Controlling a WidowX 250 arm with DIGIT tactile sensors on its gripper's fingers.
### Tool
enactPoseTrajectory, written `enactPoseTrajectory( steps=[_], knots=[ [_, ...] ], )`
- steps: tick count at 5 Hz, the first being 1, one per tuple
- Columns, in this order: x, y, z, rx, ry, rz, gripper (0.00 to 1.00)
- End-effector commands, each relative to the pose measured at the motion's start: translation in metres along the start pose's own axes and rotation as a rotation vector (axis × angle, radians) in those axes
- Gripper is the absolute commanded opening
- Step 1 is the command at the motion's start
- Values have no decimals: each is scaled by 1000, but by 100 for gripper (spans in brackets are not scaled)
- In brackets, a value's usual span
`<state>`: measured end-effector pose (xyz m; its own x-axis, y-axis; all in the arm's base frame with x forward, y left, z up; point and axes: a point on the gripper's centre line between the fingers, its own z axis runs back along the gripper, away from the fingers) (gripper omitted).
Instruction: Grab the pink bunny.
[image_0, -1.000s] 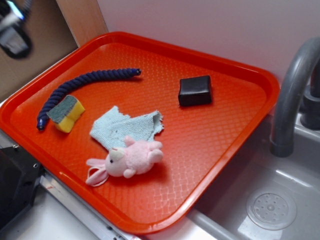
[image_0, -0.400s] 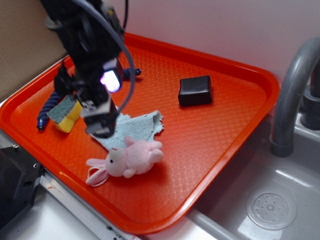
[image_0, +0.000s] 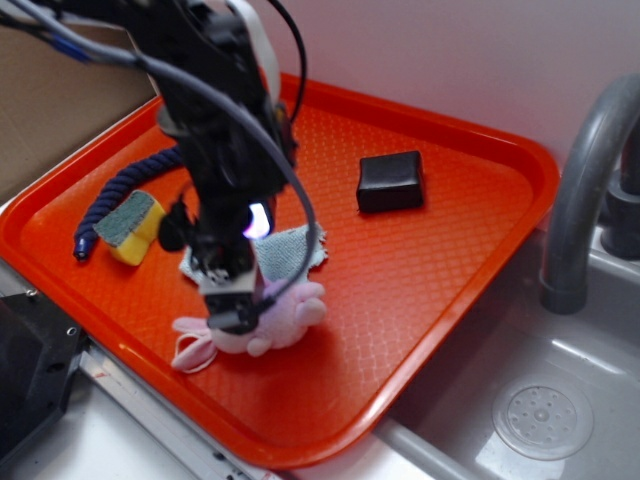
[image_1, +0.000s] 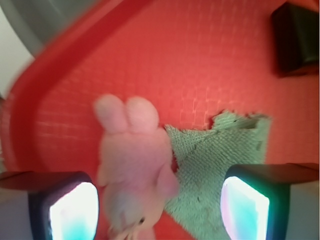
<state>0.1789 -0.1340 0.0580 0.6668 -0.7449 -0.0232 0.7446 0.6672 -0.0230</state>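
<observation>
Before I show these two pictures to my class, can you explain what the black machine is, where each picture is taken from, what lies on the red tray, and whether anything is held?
The black machine is a robot arm. Its tool, two fingers that open and close, hangs right over the pink bunny.

One picture is taken from outside, looking down on the orange tray beside a sink. The other comes from a camera on the arm's wrist, looking down between the fingers.

On the tray lie the bunny, a light-blue cloth, a yellow sponge, a dark blue rope and a black block.

Nothing is held. In the wrist view the fingers stand apart, with the bunny between them, nearer one finger. The cloth reaches partly into that gap too.
</observation>
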Motion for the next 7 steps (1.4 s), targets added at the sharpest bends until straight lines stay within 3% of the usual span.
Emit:
enactPoseTrajectory(
  steps=[1,2,4,5,6,7],
  knots=[
    [2,-16,-26,-17,38,-108,100],
    [1,-22,-35,-33,46,-138,100],
    [-2,-17,-37,-21,50,-115,0],
    [-2,-19,-34,-27,33,-122,0],
    [1,-9,-6,-17,-19,-67,0],
    [1,20,45,-25,-62,178,0]
  ],
)
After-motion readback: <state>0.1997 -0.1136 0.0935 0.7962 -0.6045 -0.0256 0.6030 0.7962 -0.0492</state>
